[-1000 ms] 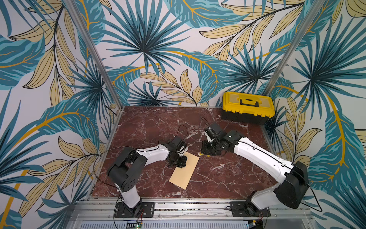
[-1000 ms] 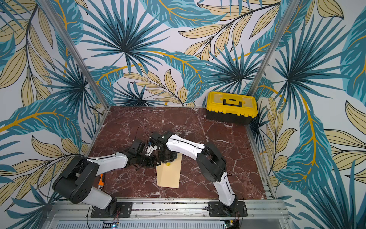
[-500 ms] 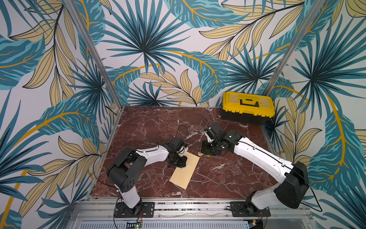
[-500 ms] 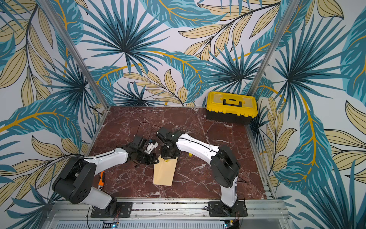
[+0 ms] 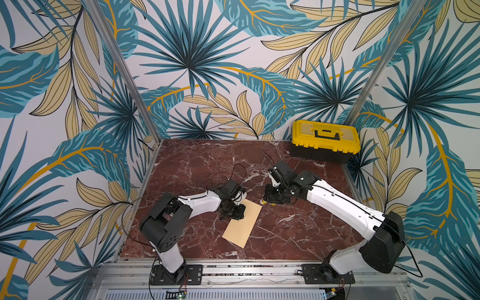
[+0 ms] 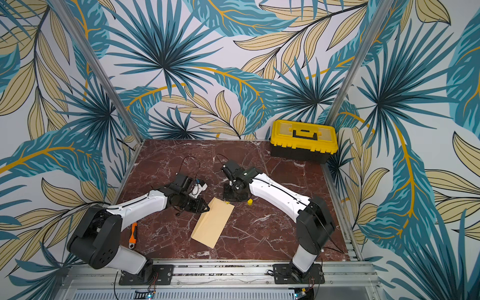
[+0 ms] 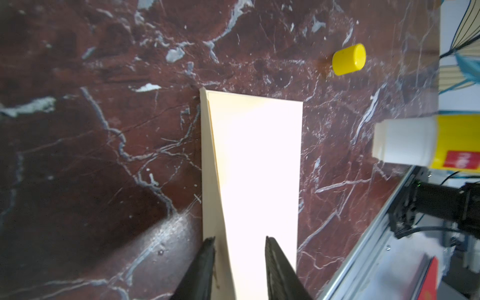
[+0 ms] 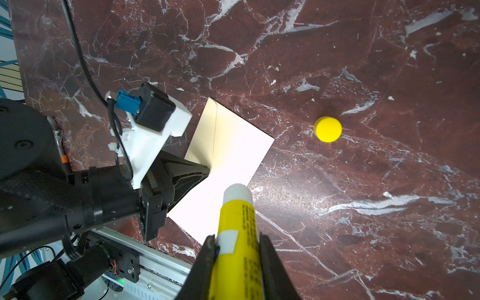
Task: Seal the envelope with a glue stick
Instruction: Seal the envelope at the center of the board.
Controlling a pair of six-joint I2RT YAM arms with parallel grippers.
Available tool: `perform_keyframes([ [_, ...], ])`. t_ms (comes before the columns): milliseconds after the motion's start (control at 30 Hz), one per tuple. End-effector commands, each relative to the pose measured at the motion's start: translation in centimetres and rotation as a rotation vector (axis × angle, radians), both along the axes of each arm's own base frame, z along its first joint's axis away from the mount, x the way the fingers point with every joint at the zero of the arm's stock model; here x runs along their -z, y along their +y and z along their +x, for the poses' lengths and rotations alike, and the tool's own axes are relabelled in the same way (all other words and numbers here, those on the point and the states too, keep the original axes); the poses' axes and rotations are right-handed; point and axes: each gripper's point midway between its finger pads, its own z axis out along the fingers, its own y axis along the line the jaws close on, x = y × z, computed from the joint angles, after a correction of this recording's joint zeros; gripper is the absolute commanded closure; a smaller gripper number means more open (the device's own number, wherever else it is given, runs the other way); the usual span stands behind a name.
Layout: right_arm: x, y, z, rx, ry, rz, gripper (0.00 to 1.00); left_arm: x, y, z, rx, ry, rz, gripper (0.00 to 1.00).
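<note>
In both top views I see the envelope (image 6: pixel 213 223) lying flat on the red marble table (image 6: pixel 166 161), slanted between the 2 arms, with its far end at the left gripper (image 6: pixel 206 207). From up there I cannot read those jaws. The left wrist view settles it: the 2 black fingers (image 7: pixel 205 265) stand apart with the end of the envelope between and below them, though I cannot tell whether they touch the paper. The same view shows a narrow darker strip along 1 long edge of the envelope, which the top views do not resolve. The right wrist view shows the right gripper (image 8: pixel 237 235) clamped on the glue stick (image 8: pixel 237 223), uncapped, with the white tip pointing toward the envelope. There the tip overlaps the envelope's edge, while in the left wrist view it sits well off to the side, so I cannot say whether it is over the paper. The yellow cap (image 8: pixel 327 129) lies alone on the marble, apart from the envelope's corner. An orange-handled tool (image 6: pixel 133 232) lies beside the left arm in a top view, and the right wrist view catches it at its left edge. A yellow-lidded toolbox (image 5: pixel 326 137) sits in the back right corner.
</note>
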Motion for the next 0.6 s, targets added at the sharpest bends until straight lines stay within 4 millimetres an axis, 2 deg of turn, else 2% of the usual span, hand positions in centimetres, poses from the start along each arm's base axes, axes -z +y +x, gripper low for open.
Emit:
perform_keyframes([
  [0,-0.8,-0.9,0.1,0.023,-0.027,0.012,1.0,-1.4,0.6,0.4,-0.016,-0.035,0.023,0.58],
  [200,-1.1,-2.0,-0.1,0.043,-0.04,0.019,1.0,-3.4,2.0,1.2,-0.083,-0.11,0.064,0.58],
  [300,-1.1,-2.4,-0.1,0.05,-0.039,0.019,1.0,-3.8,3.1,1.5,-0.127,-0.137,0.11,0.62],
  [433,-1.1,-2.7,-0.3,0.049,-0.038,0.02,1.0,-2.4,4.3,1.4,-0.152,-0.097,0.154,0.71],
  [567,-1.5,-2.7,-0.3,0.048,-0.041,0.024,1.0,-0.5,3.6,0.6,-0.119,-0.026,0.137,0.77],
])
